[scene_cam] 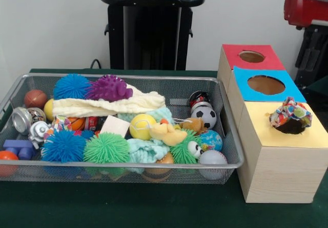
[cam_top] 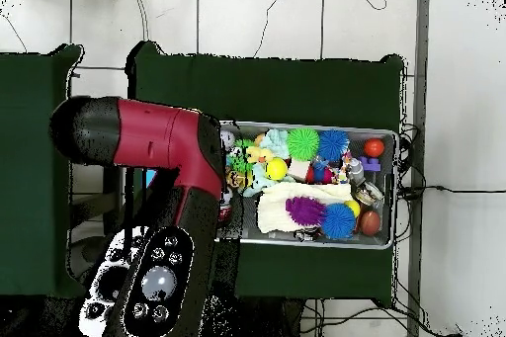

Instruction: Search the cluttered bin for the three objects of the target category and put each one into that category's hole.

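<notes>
The silver wire-mesh bin [scene_cam: 123,164] fills the left and middle of the front view, packed with toys; it also shows in the overhead view [cam_top: 388,238]. One white fabric piece with coloured dots and triangles [scene_cam: 290,114] sits bunched on the yellow-topped box [scene_cam: 266,130], over its round hole [scene_cam: 293,128], which shows only as a dark sliver beneath it. A second dotted fabric piece [scene_cam: 60,121] seems to lie at the bin's left among the clutter. My gripper shows at the right edge of the front view; the red arm [cam_top: 158,140] covers the boxes in the overhead view.
The blue-topped box [scene_cam: 245,87] and the red-topped box [scene_cam: 230,56] stand behind the yellow one, holes open. The bin holds spiky rubber balls, a cream waffle cloth [scene_cam: 107,105], a mint-green cloth [scene_cam: 146,150], a soccer ball [scene_cam: 206,117] and a yellow ball [scene_cam: 142,126]. A red arm part [scene_cam: 307,5] is at top right.
</notes>
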